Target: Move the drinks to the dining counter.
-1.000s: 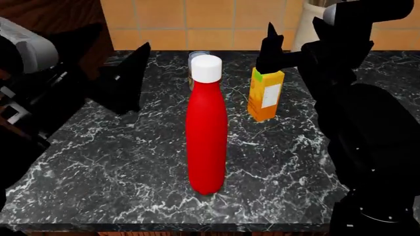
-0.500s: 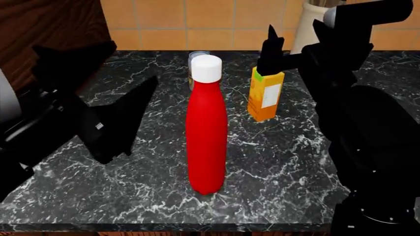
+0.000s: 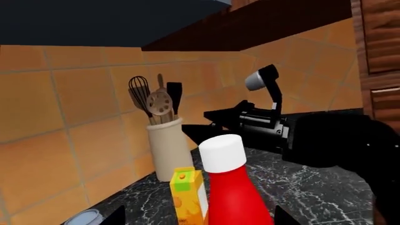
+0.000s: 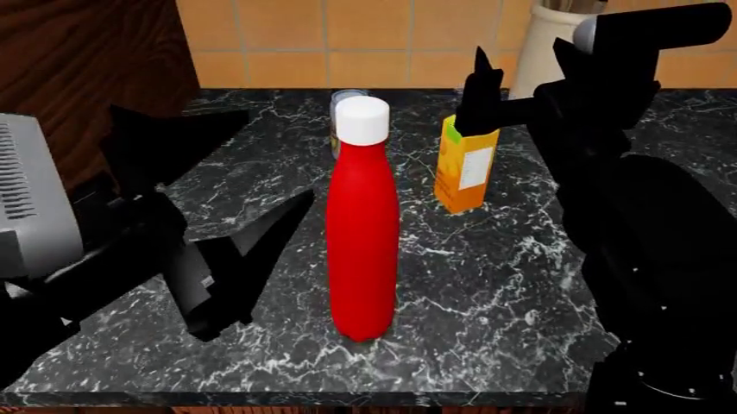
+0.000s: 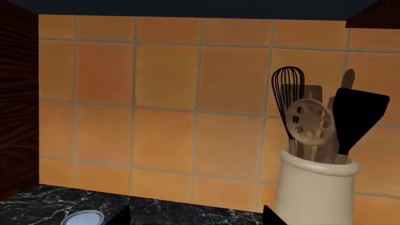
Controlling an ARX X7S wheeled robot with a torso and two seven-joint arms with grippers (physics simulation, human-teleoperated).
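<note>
One black veined marble counter (image 4: 484, 285) holds three drinks: a tall red bottle with a white cap (image 4: 362, 250) nearest, a yellow-orange gable-top carton (image 4: 465, 166) far right, a silver can (image 4: 341, 102) behind the bottle. Only the left wrist view shows the beige utensil crock (image 5: 315, 190) whole. The left gripper (image 4: 248, 250), fingers spread, sits left of the bottle; the right gripper (image 4: 478, 86) is above the carton, spread unclear.
</note>
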